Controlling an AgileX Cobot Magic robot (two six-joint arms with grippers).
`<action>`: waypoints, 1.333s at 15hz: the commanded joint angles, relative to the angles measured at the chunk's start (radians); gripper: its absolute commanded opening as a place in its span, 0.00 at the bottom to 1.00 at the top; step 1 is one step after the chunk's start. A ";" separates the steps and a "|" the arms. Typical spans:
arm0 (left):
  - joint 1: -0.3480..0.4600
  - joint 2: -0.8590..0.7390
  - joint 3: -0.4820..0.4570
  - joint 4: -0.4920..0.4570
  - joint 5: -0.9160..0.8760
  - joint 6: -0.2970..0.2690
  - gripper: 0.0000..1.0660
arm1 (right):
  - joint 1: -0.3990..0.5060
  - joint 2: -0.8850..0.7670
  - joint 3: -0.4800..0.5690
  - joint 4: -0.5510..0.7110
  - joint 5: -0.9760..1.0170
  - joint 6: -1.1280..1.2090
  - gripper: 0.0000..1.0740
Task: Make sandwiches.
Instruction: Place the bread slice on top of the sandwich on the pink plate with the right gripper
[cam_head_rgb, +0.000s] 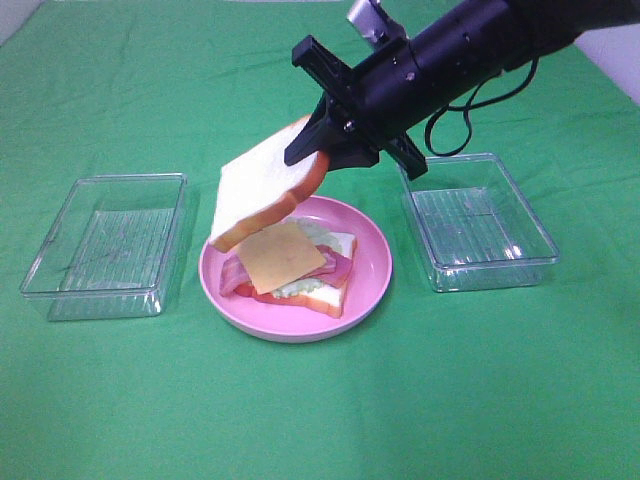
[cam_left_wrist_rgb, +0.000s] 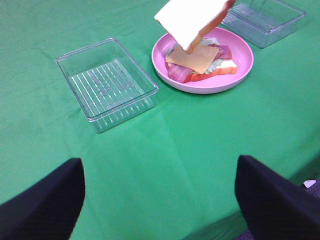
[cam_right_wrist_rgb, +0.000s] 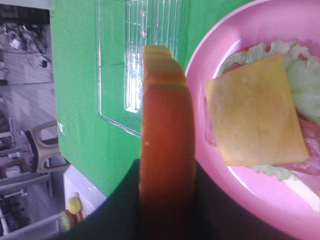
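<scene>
Overhead view of a green-covered table (cam_head_rgb: 320, 420) with the right gripper (cam_head_rgb: 325, 135) reaching in from the upper right, its jaws clamped on the crust edge of a bread slice (cam_head_rgb: 265, 195) that hangs tilted in the air above the pink plate (cam_head_rgb: 370, 270). On the plate lies the partly built sandwich: a lower bread slice (cam_head_rgb: 330, 295) bearing pale lettuce (cam_head_rgb: 318, 232), reddish bacon strips (cam_head_rgb: 235, 278) and, uppermost, a yellow cheese slice (cam_head_rgb: 282, 257); the lower corner of the held slice sits just above the cheese, without evident contact. Two clear plastic trays flank the plate, the left tray (cam_head_rgb: 105, 245) and the right tray (cam_head_rgb: 478, 222), each standing apart from the plate rim with bare cloth between; the near half of the table is open cloth. The left wrist view alone shows the left gripper (cam_left_wrist_rgb: 160, 200), its two dark fingers (cam_left_wrist_rgb: 42, 205) spread wide with nothing between them, high over the near cloth and well away from the plate. The right wrist view alone shows the held slice edge-on, its orange-brown crust (cam_right_wrist_rgb: 167, 150) pinched between the dark pads, and beyond the table edge some room furniture (cam_right_wrist_rgb: 45, 145).
</scene>
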 joint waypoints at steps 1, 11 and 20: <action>-0.002 -0.021 0.003 -0.008 -0.010 -0.001 0.73 | 0.001 -0.004 0.106 0.227 -0.068 -0.155 0.00; -0.002 -0.021 0.003 -0.008 -0.010 -0.001 0.73 | 0.001 0.106 0.176 0.279 -0.123 -0.220 0.00; -0.002 -0.021 0.003 -0.008 -0.010 -0.001 0.73 | -0.001 0.084 0.163 0.056 -0.136 -0.156 0.77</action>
